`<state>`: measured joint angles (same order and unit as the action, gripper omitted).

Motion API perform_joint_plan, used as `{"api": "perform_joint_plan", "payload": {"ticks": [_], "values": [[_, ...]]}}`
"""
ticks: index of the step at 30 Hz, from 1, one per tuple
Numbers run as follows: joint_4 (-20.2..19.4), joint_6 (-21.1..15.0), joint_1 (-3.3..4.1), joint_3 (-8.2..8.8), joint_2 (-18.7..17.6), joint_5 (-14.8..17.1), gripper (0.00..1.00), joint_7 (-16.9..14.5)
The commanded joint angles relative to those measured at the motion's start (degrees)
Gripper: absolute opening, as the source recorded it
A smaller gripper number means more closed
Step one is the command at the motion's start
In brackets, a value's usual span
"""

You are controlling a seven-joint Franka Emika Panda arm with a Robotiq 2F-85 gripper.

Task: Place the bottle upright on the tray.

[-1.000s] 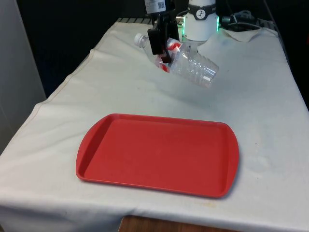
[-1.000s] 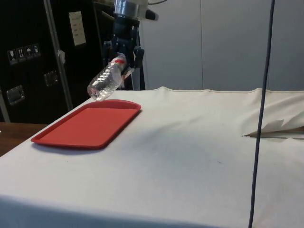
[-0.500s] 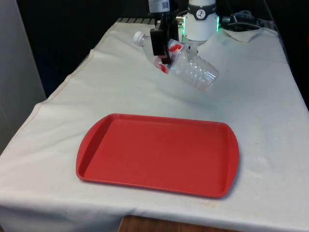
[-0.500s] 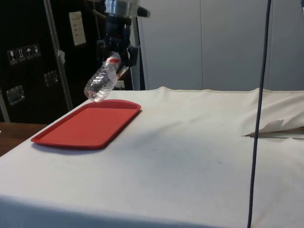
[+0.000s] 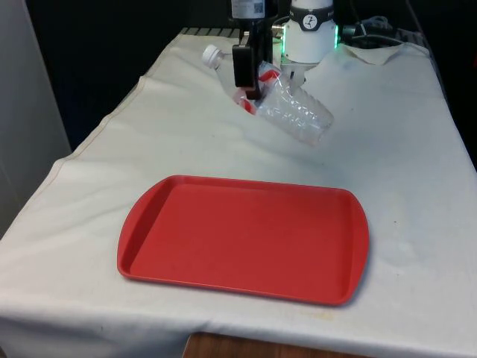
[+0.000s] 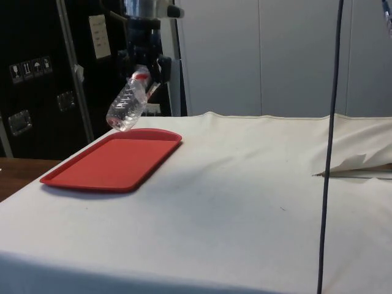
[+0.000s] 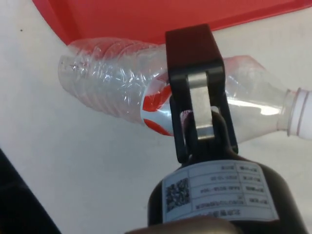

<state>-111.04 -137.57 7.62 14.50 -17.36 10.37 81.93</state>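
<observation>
Front view first: hand clenched on a clear plastic water bottle near its red label, carrying it in the air above the white-clothed surface, beyond the far edge of the red tray. The bottle's long axis slopes, white cap up toward the front view's left, base down toward the front view's right, so it needs tipping upright. The tray holds nothing. Side view: the hand holds the bottle tilted, base lowest, hanging above the tray's far end and not touching it. Wrist view: one black finger crosses the bottle at its label, with the tray beyond.
</observation>
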Motion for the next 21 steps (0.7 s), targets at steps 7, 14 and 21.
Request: {"api": "perform_joint_plan", "payload": {"ticks": [7,14,21], "values": [[2.98,1.89,0.23,-0.29,-1.49,-2.98,0.14,1.78],[5.96,3.04,0.97,-0.40,-3.50,-6.65,0.14,4.87],[8.77,4.76,1.03,-0.40,-5.27,-9.34,0.14,5.96]]}}
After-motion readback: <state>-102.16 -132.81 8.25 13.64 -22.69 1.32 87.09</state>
